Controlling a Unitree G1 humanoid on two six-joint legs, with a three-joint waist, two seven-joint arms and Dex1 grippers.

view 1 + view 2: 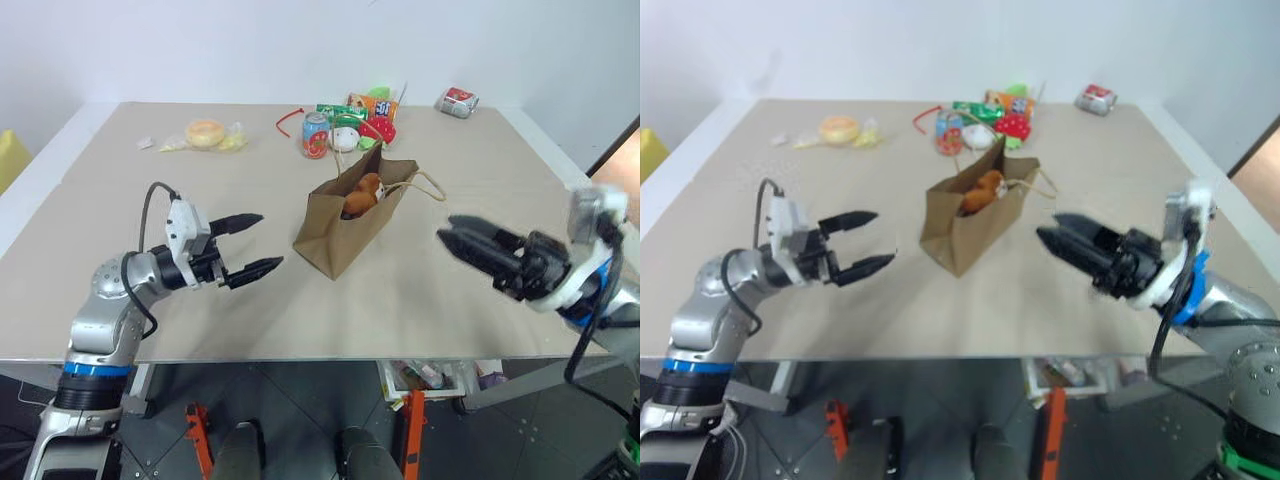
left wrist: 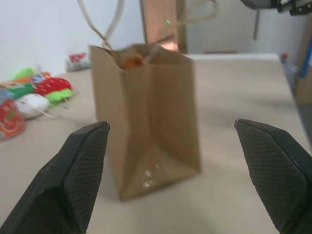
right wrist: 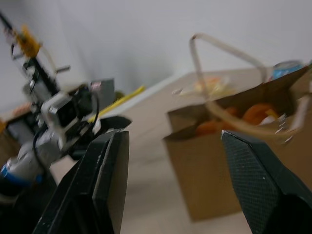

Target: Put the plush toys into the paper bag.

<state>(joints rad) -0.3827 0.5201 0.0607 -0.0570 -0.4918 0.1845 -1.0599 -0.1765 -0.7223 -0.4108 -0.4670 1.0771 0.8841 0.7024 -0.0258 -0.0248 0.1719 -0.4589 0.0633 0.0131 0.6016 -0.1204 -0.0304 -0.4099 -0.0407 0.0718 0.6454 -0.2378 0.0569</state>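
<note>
The brown paper bag (image 1: 345, 230) stands open-mouthed near the middle of the table, its cord handles hanging toward the far right. An orange-brown plush toy (image 1: 366, 191) lies inside it, near the mouth; the same toy (image 3: 256, 112) peeks over the rim in the right wrist view. My left gripper (image 1: 272, 240) hovers left of the bag, open and empty, pointing at it. On the other side my right gripper (image 1: 445, 228) points at the bag from the right; its fingers (image 3: 105, 170) stand apart with nothing between them. Neither gripper touches the bag.
At the back of the table lies a heap with a soda can (image 1: 315, 135), a red strawberry-like toy (image 1: 381, 128), a white round toy (image 1: 345, 138) and snack packets. A round bun-like item (image 1: 205, 133) sits back left, a crushed can (image 1: 457, 101) back right.
</note>
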